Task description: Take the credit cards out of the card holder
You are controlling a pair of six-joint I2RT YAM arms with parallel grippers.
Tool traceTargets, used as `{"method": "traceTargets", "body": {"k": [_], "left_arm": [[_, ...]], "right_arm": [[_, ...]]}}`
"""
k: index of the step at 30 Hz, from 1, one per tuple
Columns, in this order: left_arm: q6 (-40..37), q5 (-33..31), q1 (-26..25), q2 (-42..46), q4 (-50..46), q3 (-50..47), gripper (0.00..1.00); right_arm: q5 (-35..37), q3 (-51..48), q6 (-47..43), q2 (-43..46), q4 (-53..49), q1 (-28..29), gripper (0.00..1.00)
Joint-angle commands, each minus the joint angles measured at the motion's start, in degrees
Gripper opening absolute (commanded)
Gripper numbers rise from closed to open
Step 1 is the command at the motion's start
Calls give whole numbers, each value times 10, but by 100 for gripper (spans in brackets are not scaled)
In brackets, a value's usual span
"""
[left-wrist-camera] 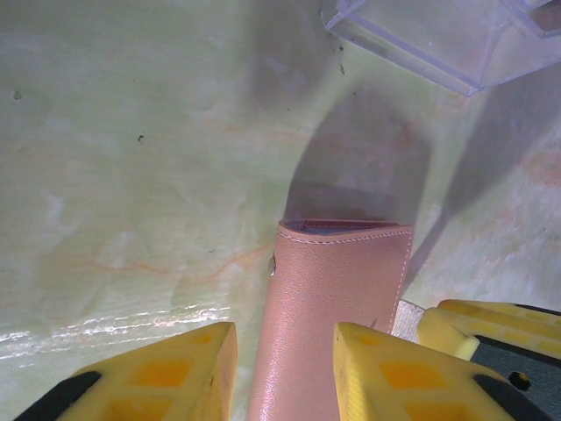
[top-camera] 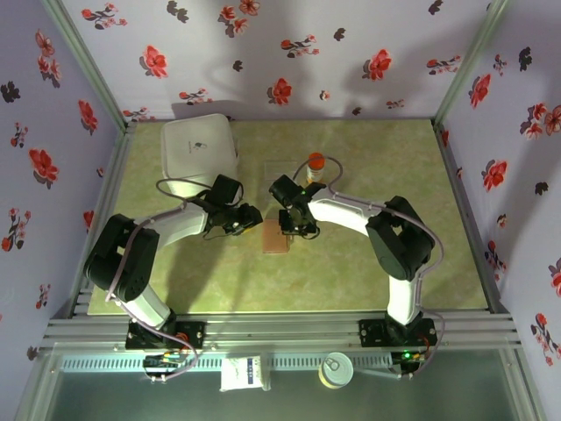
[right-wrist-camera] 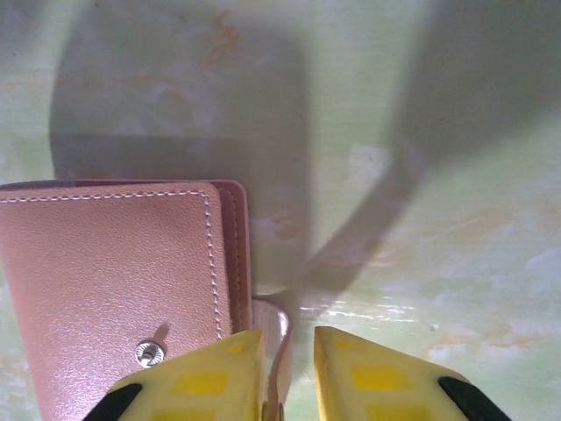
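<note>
Card holder (top-camera: 276,239): about mid-table between the left and right edges, somewhat nearer the near edge than the far one. Folded shut, pink leather side out. In the left wrist view, a thin blue-grey edge shows at its far lip (left-wrist-camera: 337,226).

Left gripper (top-camera: 250,221): at the holder's left side. In its wrist view (left-wrist-camera: 285,331) the yellow fingers (left-wrist-camera: 175,377) are above the holder (left-wrist-camera: 333,307), the right one overlapping its face; narrow gap, holder not held.

Right gripper (top-camera: 294,226): at the holder's right side. In its wrist view (right-wrist-camera: 287,338) the jaws are narrow, with the holder's closing strap (right-wrist-camera: 273,320) between them. The strap lies against one finger (right-wrist-camera: 210,377), with a slit of table beside the other. Cannot tell whether it is pinched. Snap stud (right-wrist-camera: 150,353) visible on the flap (right-wrist-camera: 105,263).

Other items:
- Clear plastic box (left-wrist-camera: 438,35), beyond the holder toward the far edge.
- Orange-capped bottle (top-camera: 315,167), upright behind the right gripper.
- White square container (top-camera: 200,149), at the far left corner of the table (top-camera: 394,175).
</note>
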State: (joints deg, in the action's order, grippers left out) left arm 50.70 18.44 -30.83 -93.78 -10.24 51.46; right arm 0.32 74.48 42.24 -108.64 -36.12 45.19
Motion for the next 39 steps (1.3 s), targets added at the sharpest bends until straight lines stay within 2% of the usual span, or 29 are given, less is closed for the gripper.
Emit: {"method": "traceTargets", "body": {"k": [1,19,28,39], "left_arm": [[3,-1,3,5,2,-4,34],[4,-2,3,10,-4,-4,34],[-4,-11,5,29,-15,2,34],[-13,-12,9,46,-19,4,33]], "right_arm": [[-21,-11,15,-13,20,-5,20],[-44,-45,24,-23,60,-13,14],[-28,-67,22,33,63,-25,4],[-20,-50,-15,101,0,-35,4]]}}
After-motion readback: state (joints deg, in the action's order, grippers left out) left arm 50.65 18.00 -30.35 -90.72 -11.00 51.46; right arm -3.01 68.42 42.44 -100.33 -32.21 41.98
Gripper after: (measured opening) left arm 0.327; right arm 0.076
